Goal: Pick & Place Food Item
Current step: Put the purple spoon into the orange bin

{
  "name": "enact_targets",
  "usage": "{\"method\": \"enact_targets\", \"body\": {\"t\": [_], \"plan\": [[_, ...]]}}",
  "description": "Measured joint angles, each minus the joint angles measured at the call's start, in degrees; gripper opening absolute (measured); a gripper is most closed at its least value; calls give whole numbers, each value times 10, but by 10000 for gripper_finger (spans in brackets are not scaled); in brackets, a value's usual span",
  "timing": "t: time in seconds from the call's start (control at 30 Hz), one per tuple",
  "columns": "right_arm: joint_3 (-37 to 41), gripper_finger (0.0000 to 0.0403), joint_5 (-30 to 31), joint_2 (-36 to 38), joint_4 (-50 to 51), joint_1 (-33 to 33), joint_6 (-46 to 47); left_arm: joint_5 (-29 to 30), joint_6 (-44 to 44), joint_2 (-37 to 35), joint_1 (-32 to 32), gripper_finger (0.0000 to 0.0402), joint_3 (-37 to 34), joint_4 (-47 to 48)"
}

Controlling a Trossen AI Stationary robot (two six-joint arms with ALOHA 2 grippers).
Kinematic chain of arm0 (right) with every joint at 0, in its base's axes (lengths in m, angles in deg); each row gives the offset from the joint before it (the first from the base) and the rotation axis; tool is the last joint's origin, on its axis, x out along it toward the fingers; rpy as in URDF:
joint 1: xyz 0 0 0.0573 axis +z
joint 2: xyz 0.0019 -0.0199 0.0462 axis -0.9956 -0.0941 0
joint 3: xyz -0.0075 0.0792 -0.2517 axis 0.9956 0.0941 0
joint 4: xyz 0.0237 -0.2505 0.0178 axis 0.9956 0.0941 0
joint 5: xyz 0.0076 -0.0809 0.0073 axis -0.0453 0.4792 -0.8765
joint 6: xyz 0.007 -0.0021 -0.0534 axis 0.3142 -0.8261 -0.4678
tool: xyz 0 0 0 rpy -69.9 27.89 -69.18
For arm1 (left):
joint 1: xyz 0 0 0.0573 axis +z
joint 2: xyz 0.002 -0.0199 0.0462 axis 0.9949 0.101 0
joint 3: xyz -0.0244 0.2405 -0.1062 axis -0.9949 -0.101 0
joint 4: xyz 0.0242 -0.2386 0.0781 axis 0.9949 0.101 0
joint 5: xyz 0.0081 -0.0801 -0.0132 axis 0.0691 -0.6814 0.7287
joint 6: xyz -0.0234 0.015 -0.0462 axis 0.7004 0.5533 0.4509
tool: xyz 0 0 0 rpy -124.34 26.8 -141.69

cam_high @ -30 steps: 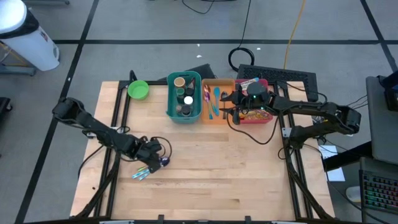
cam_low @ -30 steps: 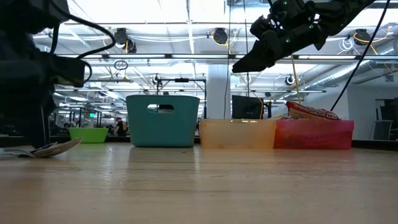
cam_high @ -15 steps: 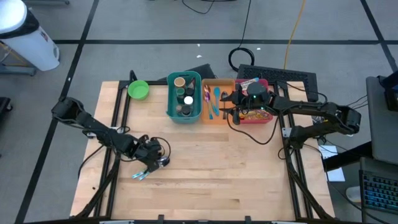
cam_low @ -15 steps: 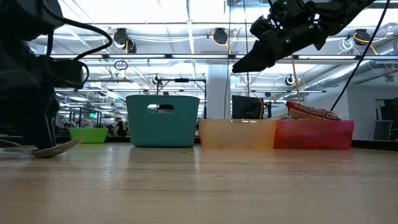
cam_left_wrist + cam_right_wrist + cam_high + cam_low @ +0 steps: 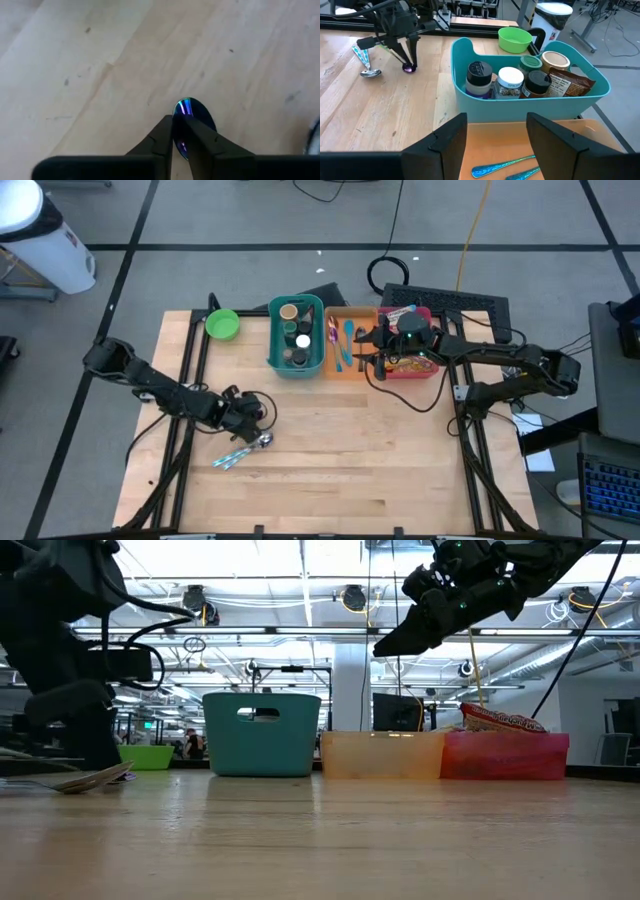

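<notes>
Spoons (image 5: pixel 240 452) lie just beside the left end effector (image 5: pixel 179 134), pinched on a spoon's purple bowl (image 5: pixel 192 120); right end effector (image 5: pixel 496 131) gapes.

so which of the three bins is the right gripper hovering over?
The orange bin, the middle one of the row, holding blue spoons. The right gripper hangs open above it, between the teal bin of jars and the pink bin of snack packets.

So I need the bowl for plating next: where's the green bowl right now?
In the high view the green bowl sits at the table's far left corner, just left of the teal bin, well away from both grippers.
</notes>
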Motion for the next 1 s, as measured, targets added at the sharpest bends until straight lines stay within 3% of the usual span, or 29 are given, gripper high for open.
{"method": "enact_targets", "body": {"t": [0.2, 0.53, 1.0], "plan": [[0, 196, 0, 0, 0, 0, 0, 2, 16, 0, 18, 34, 0, 0], [0, 196, 0, 0, 0, 0, 0, -6, 25, 0, 39, 85, 0, -11], [0, 196, 0, 0, 0, 0, 0, 3, 14, 0, 44, 88, 0, -51]]}}
